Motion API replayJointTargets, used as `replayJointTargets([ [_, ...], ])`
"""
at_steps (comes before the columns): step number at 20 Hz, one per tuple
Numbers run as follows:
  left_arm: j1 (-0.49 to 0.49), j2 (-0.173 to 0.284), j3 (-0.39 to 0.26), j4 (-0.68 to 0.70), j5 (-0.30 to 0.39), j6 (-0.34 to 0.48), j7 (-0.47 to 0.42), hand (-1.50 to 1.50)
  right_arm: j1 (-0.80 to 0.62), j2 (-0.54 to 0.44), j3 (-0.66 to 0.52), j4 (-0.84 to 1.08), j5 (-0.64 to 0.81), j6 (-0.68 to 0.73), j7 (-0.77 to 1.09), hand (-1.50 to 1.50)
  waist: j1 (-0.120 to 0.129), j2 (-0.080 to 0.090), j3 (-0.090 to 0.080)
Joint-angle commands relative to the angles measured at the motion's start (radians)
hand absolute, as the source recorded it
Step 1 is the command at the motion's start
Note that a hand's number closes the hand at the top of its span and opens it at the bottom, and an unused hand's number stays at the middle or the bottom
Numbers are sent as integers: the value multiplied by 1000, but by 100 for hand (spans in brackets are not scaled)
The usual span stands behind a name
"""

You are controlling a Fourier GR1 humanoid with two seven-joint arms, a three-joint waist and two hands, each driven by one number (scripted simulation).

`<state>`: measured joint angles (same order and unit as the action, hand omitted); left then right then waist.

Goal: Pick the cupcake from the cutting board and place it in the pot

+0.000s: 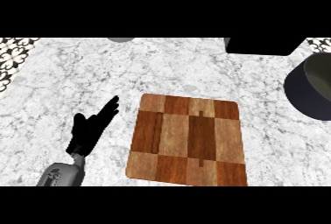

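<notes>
No cupcake shows anywhere in view; my brown checkered wooden cutting board, at centre frame on the white marbled table, lies bare. Its look therefore goes unreported. In general I judge such an item light, soft and crushable, best taken low around the wrapper. My left hand, left of the board, is open, fingers straight, holding nothing. The dark round metal pot sits at right edge. My right hand is out of view.

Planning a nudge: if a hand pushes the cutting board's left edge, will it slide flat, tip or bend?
Probably slides flat: the cutting board lies flush on the smooth marble counter. It looks like stiff checkered wood, so bending seems unlikely. Its low, wide shape makes tipping improbable. The left hand rests open beside it.
</notes>
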<state>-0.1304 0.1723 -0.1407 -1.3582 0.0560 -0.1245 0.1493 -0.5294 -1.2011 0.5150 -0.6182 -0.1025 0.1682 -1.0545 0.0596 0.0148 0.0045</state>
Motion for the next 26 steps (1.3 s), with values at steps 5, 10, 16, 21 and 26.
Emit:
replayJointTargets([
  [5,-11,8,21,54,-4,-14,-34,0,-117,164,83,19,285,-363,29,150,-20,-4,-4],
  [10,4,-44,-26,13,-41,33,-5,0,-149,231,214,106,469,-274,198,150,-12,-4,-4],
  [16,26,-28,-1,14,-27,12,-30,0,-197,314,267,182,583,-190,321,-150,-30,-8,-4],
  [21,39,7,28,-7,-10,-2,-7,0,-153,404,93,127,333,-50,133,-150,-49,-13,-3],
  [26,45,4,34,-11,-5,0,-6,0,-155,399,-78,171,109,175,50,-150,-57,-14,-3],
])
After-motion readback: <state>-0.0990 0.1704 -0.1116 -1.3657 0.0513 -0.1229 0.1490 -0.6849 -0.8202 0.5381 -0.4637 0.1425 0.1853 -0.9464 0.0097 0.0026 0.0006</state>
